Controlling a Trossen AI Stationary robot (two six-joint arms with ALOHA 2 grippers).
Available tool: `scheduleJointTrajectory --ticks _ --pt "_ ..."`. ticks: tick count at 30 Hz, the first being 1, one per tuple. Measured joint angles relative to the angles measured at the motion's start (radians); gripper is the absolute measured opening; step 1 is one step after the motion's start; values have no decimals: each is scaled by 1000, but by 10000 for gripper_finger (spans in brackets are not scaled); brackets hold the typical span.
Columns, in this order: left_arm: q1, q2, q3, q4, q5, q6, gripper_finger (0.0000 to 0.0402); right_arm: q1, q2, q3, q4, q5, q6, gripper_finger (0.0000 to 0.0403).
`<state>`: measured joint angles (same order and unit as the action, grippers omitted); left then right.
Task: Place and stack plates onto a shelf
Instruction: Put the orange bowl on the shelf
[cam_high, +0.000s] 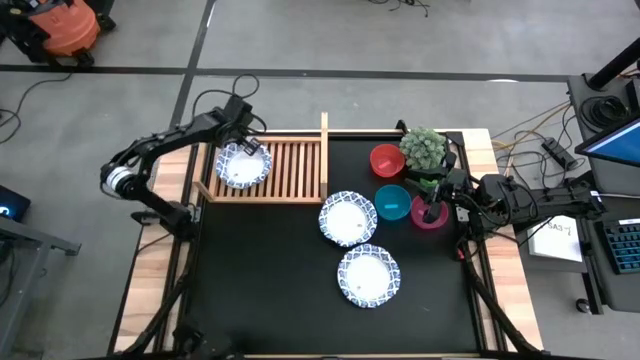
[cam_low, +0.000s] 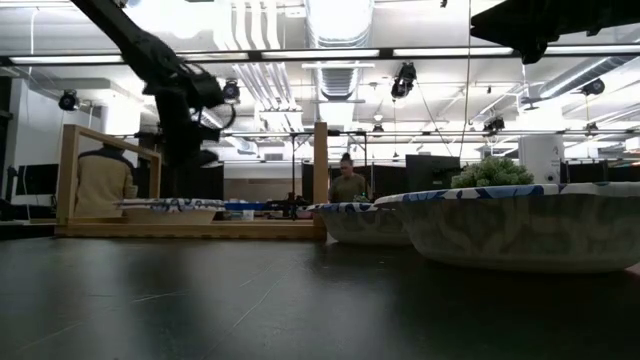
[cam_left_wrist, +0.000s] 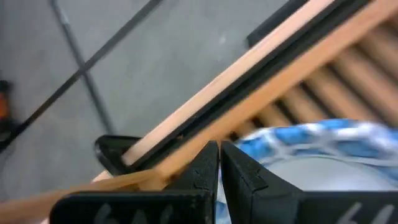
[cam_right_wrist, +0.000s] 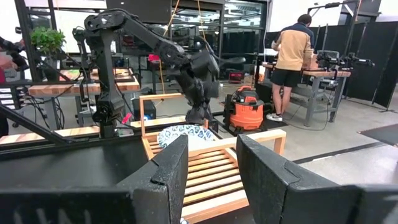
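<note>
On the black tabletop (cam_high: 260, 280), seen from above, the shelf (cam_high: 290, 170) is set at the far left corner, and one plate (cam_high: 243, 165) is seen lying on its slats toward the left end. The left gripper (cam_high: 247, 143) is held at that plate's far rim with its fingers pressed together; whether the rim is pinched cannot be told. Two more plates (cam_high: 348, 218) (cam_high: 368, 277) are laid edge to edge on bare tabletop, with open room left around them. The right gripper (cam_high: 432, 205) is parked over the pink bowl (cam_high: 427, 216), beside a teal bowl (cam_high: 392, 202), a red bowl (cam_high: 386, 159) and a plant (cam_high: 424, 148).

At table height, the shelf's (cam_low: 190, 228) upright posts and low rail are seen, the plate (cam_low: 170, 208) is resting inside, and the left gripper (cam_low: 190, 150) is hung just above it. The nearer plates (cam_low: 520, 225) are filling the right side.

From the left wrist, the closed fingers (cam_left_wrist: 205, 171) are shown against the shelf's rail (cam_left_wrist: 249, 87), with the blue rim of the plate (cam_left_wrist: 311, 140) just beside them.

From the right wrist, that gripper's (cam_right_wrist: 211, 168) fingers are seen spread with nothing between them, the shelf (cam_right_wrist: 205, 171) and plate (cam_right_wrist: 183, 134) beyond, and a person (cam_right_wrist: 292, 56) at a bench.
</note>
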<state>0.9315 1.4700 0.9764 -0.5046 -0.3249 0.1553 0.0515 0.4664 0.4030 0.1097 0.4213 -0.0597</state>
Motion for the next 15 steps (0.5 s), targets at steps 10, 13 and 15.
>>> scheduleJointTrajectory --ticks 10,13,15 --pt "-249 -335 -86 -27 420 -183 0 0 26 0 11 -2 98 125" --pt "-407 -439 -142 32 420 -253 0 0 63 0 46 -10 134 125" --pt "-526 -505 -183 93 419 -300 0 0 91 0 73 -11 147 125"
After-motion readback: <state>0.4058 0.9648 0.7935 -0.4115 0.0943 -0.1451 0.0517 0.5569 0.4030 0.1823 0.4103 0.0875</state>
